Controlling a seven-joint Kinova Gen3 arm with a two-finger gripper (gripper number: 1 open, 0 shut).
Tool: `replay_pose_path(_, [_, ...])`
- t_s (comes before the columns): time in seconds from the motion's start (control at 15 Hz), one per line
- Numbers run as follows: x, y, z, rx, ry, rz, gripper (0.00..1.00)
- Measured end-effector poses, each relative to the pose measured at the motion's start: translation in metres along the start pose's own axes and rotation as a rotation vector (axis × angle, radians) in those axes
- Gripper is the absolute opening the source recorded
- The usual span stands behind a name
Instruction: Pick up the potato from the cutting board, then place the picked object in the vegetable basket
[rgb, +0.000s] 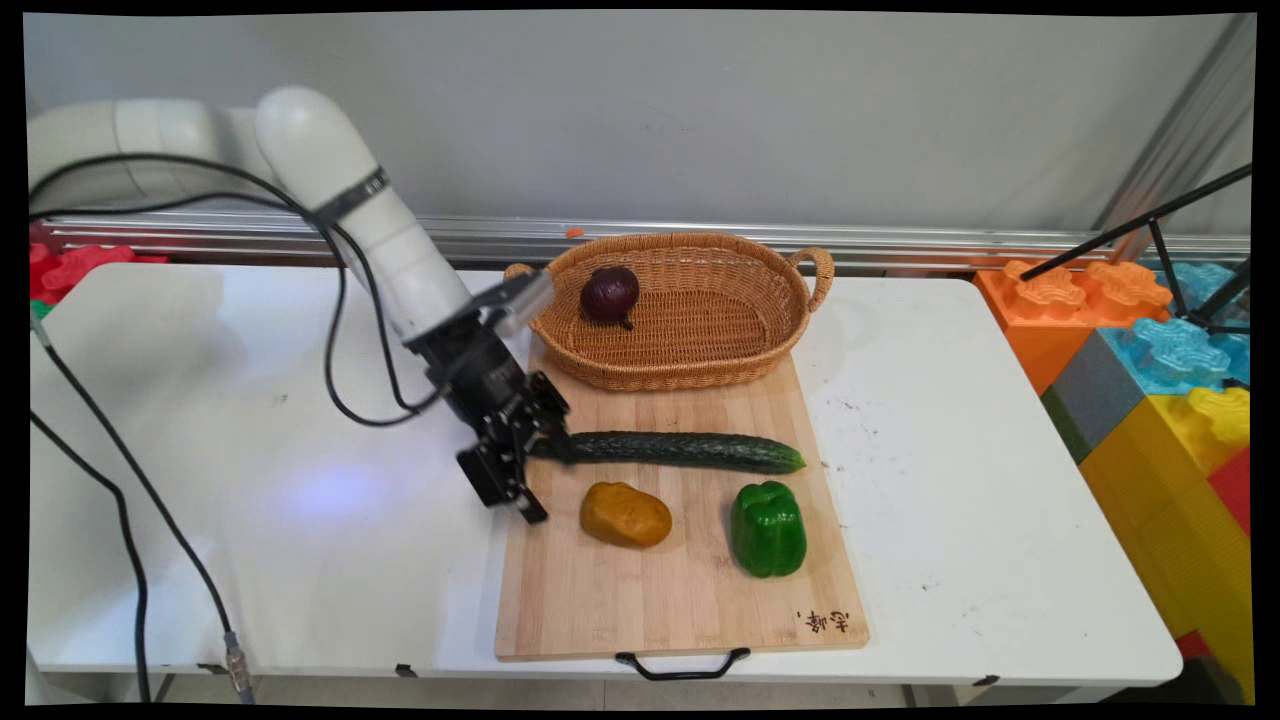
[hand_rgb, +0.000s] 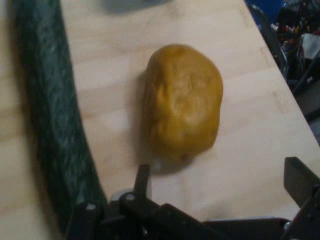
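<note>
I see the white table (rgb: 900, 500) running under everything, with a wooden cutting board (rgb: 680, 590) laid on its near middle, black handle at the front edge. At the board's far end sits a wicker basket (rgb: 700, 350), and inside it, toward its left wall, lies a dark purple onion (rgb: 610, 293).

On the board, a long cucumber (rgb: 690, 451) stretches crosswise. Nearer me than it are a green bell pepper (rgb: 767, 528) to the right and a yellow-brown potato (rgb: 626, 514) to the left, well apart from one another.

My gripper (rgb: 540, 470) hangs low at the board's left edge, angled down. Its fingers stand wide apart and hold nothing; the upper one (rgb: 553, 443) lies against the cucumber's left end, though I cannot tell whether it truly touches.

From the hand view, the potato (hand_rgb: 182, 102) lies straight ahead between the spread fingers (hand_rgb: 300, 177), clear of both, with the cucumber (hand_rgb: 55, 125) running along the left side.
</note>
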Motion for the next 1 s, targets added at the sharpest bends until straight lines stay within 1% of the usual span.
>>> replay_pose_path(0.13, [0.005, 0.0, 0.016, -0.008, 0.02, 0.024, 1.0])
replay_pose_path(0.33, [0.01, -0.001, 0.035, -0.005, 0.039, 0.062, 1.0])
replay_pose_path(0.67, [0.013, -0.003, 0.049, 0.014, 0.039, 0.105, 1.0])
replay_pose_path(0.73, [0.014, -0.002, 0.051, 0.017, 0.037, 0.112, 0.0])
replay_pose_path(1.0, [0.013, 0.001, 0.051, 0.02, 0.021, 0.13, 0.0])
